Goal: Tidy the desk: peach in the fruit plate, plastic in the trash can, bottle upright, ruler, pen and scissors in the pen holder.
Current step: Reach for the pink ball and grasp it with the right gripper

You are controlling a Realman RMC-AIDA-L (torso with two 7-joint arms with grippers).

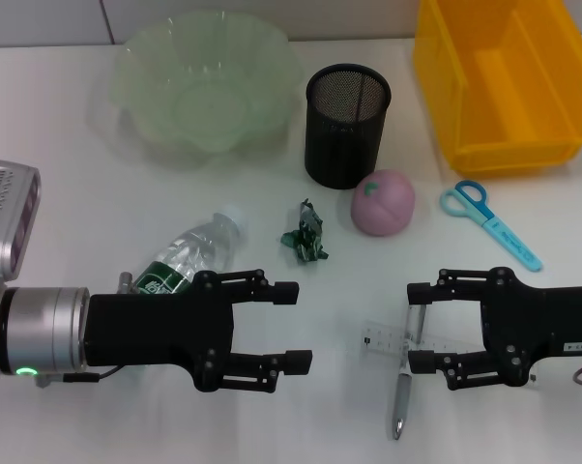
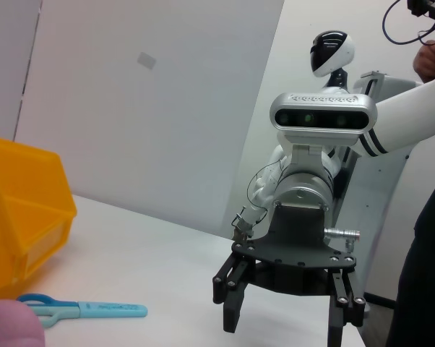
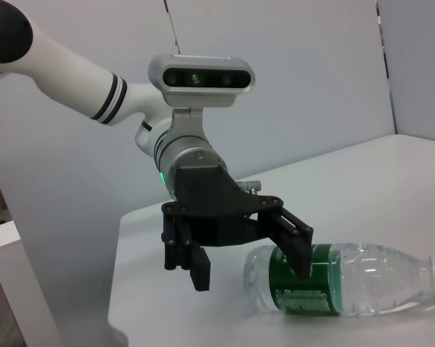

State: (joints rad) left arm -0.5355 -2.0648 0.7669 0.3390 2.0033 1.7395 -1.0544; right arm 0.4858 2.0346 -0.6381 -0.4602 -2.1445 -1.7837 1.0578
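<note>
The pink peach [image 1: 383, 203] sits beside the black mesh pen holder [image 1: 347, 124]. A crumpled green plastic wrapper [image 1: 305, 235] lies left of the peach. The clear bottle [image 1: 189, 256] lies on its side, its green-labelled end partly hidden behind my left gripper [image 1: 299, 326], which is open. A clear ruler [image 1: 386, 338] and a silver pen [image 1: 403, 387] lie at the fingertips of my open right gripper [image 1: 417, 327]. The blue scissors [image 1: 489, 222] lie right of the peach. At the back stand the green fruit plate [image 1: 141, 58] and a yellow bin [image 1: 509, 82].
In the left wrist view, my right gripper [image 2: 286, 318] hangs over the white table, with the scissors [image 2: 80, 309] and yellow bin [image 2: 22, 210] on the left. The right wrist view has my left gripper [image 3: 250, 264] next to the lying bottle [image 3: 362, 278].
</note>
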